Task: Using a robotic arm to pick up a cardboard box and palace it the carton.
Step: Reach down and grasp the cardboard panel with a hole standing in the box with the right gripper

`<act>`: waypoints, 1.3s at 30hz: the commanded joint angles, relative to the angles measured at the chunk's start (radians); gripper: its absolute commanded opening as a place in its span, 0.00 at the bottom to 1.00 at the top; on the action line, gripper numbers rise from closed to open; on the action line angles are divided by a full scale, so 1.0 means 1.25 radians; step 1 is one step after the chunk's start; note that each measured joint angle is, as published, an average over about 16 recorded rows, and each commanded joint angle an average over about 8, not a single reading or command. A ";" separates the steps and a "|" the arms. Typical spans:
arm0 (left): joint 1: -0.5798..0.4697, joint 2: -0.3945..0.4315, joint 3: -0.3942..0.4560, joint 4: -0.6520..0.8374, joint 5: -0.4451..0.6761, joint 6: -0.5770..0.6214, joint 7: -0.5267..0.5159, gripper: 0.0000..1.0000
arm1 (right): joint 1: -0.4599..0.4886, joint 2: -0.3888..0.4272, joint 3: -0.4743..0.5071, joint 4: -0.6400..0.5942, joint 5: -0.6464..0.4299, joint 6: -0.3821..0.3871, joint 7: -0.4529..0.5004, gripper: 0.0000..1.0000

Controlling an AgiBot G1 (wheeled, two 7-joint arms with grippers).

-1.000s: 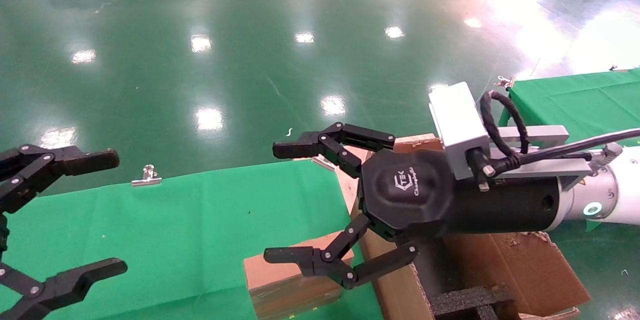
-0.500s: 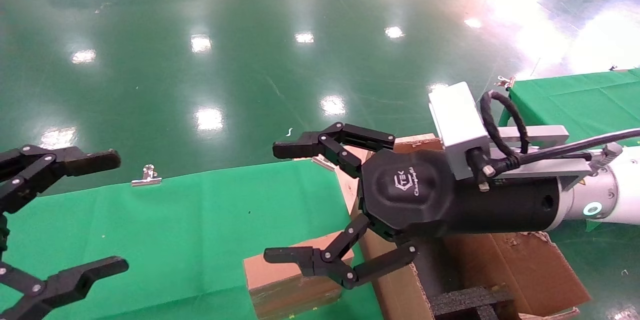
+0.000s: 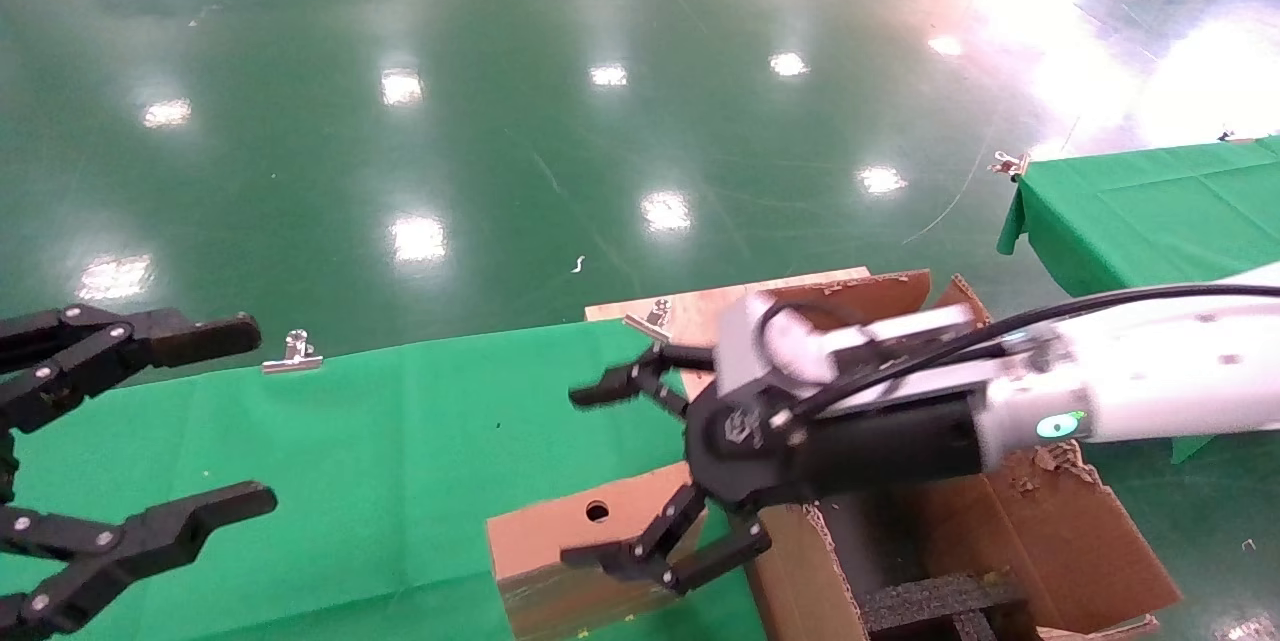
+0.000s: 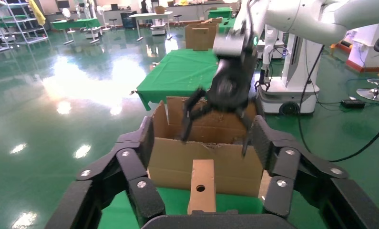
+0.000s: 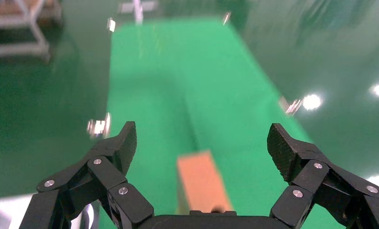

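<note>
The small brown cardboard box [image 3: 555, 533] with a round hole lies on the green cloth, against the carton's near-left wall. The large carton [image 3: 1040, 531] stands to its right. The white robotic arm [image 3: 1150, 391] reaches over the carton. Its right gripper [image 3: 582, 476] is open, tilted down still well above the box and not touching it. In the right wrist view the box [image 5: 200, 183] lies between the open fingers of the right gripper [image 5: 204, 140]. My left gripper [image 3: 240, 416] is open and empty at the far left, facing the box [image 4: 201, 183] and carton [image 4: 178, 160].
Black foam bars [image 3: 940, 596] sit inside the carton. A metal clip [image 3: 293, 351] holds the cloth's far edge and another [image 3: 655, 313] is by the carton flap. A second green table [image 3: 1150, 211] stands at the right. Green cloth [image 3: 350, 441] stretches between my grippers.
The right arm has dropped and swung down towards the box, so its open gripper now sits lower, over the box. The box's hole has come into view. The left gripper barely shifted.
</note>
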 commanded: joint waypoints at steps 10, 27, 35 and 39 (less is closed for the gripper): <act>0.000 0.000 0.000 0.000 0.000 0.000 0.000 0.00 | 0.120 -0.112 -0.119 -0.098 -0.220 -0.035 -0.041 1.00; 0.000 0.000 0.000 0.000 0.000 0.000 0.000 0.17 | 0.279 -0.250 -0.299 -0.199 -0.416 -0.058 -0.100 1.00; 0.000 0.000 0.000 0.000 0.000 0.000 0.000 1.00 | 0.302 -0.266 -0.341 -0.221 -0.426 -0.054 -0.123 0.25; 0.000 0.000 0.000 0.000 0.000 0.000 0.000 1.00 | 0.307 -0.268 -0.348 -0.224 -0.429 -0.053 -0.129 0.00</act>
